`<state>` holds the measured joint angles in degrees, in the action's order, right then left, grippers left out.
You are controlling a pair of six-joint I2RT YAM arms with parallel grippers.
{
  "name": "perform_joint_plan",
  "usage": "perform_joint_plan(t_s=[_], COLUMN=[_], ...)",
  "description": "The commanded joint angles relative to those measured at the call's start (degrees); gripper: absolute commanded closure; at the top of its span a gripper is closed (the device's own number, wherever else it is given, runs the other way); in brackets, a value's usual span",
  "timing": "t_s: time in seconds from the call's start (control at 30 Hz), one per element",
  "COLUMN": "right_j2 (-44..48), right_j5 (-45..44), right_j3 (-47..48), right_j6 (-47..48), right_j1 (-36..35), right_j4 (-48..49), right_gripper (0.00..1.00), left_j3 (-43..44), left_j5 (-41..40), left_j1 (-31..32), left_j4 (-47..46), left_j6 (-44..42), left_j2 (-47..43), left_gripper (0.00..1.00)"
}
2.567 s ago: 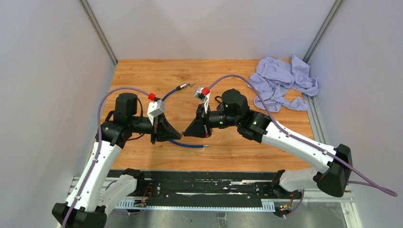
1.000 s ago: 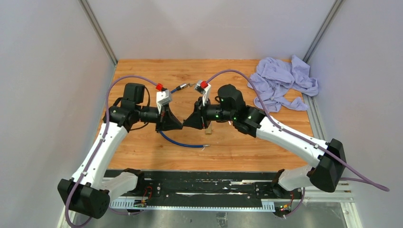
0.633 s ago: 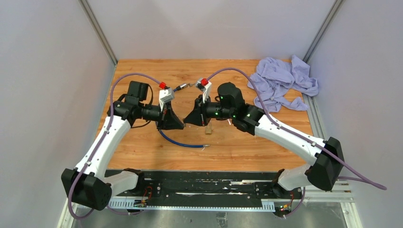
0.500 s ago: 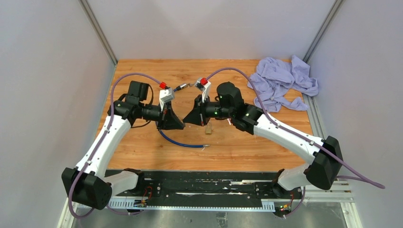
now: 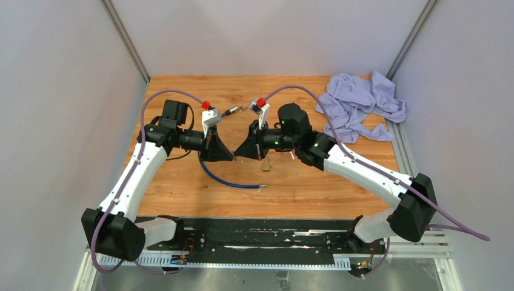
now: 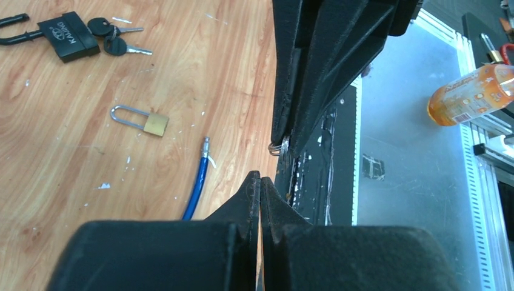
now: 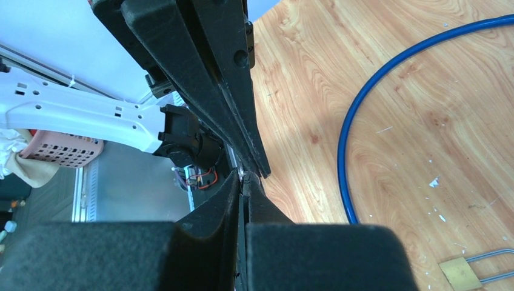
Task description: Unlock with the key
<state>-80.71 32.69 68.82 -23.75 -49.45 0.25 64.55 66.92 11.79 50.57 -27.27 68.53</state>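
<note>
With the right hand pinched shut on the small key in midair, tip to tip with the fully closed left hand (whether that one grips the key too is unclear), and the brass padlock lying on the tabletop nearby, so thin a pinch could let the key twist or drop.

The right pincer closed; the left pincer moved back.

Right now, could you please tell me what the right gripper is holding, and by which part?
A small metal ring, pinched at its edge by the right gripper; any key is hidden.
</note>
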Motion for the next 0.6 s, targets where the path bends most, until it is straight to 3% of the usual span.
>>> perform_joint_plan(t_s=[0.0, 0.07, 0.13, 0.23, 0.57], right_j2=[0.7, 0.76, 0.73, 0.42, 1.68], right_j5=[1.44, 1.32, 1.61, 2.6, -0.65], right_j3=[-1.36, -1.64, -1.56, -1.92, -3.33], right_j6=[-1.6, -2.4, -3.39, -5.2, -4.11], right_j1=[0.84, 0.82, 0.84, 0.85, 0.82], right_j4=[3.84, 5.0, 6.12, 8.7, 8.27], right_gripper=[0.99, 0.99, 0.99, 0.99, 0.99], left_j3=[1.29, 0.79, -0.17, -1.4, -2.13], left_j5=[4.85, 7.56, 9.6, 12.35, 14.84], left_j1=[-0.37, -0.37, -0.37, -0.34, -0.38], left_j4=[0.95, 0.94, 1.02, 0.99, 0.68], left_j6=[0.62, 1.33, 1.15, 0.63, 2.77], left_j2=[0.41, 0.55, 0.25, -0.06, -1.78], left_gripper=[1.0, 0.94, 0.79, 0.71, 0.66])
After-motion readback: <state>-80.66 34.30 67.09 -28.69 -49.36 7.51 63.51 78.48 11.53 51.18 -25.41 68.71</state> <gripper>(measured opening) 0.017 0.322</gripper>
